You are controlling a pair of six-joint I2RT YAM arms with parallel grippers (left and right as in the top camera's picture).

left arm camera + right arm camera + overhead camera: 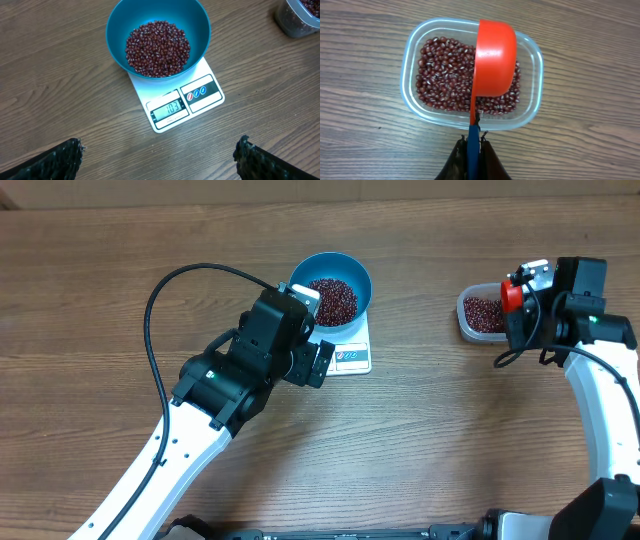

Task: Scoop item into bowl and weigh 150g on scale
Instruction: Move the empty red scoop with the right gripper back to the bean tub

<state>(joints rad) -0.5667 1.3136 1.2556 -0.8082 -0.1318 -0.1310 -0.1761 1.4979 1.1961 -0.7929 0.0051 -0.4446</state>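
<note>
One wood-grain table carries one scale under one bowl of beans, with one tub at the bowl's 3 o'clock; the left gripper stands wide, and the right gripper clamps one scoop.

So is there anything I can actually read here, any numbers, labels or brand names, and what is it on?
"103": on the display of the scale, left wrist view; the digits sit tilted, so I am only fairly sure.
Small print by the digits and the marks on the round buttons: too small to read.
On the bowl, the tub and the scoop: no writing visible.
</note>
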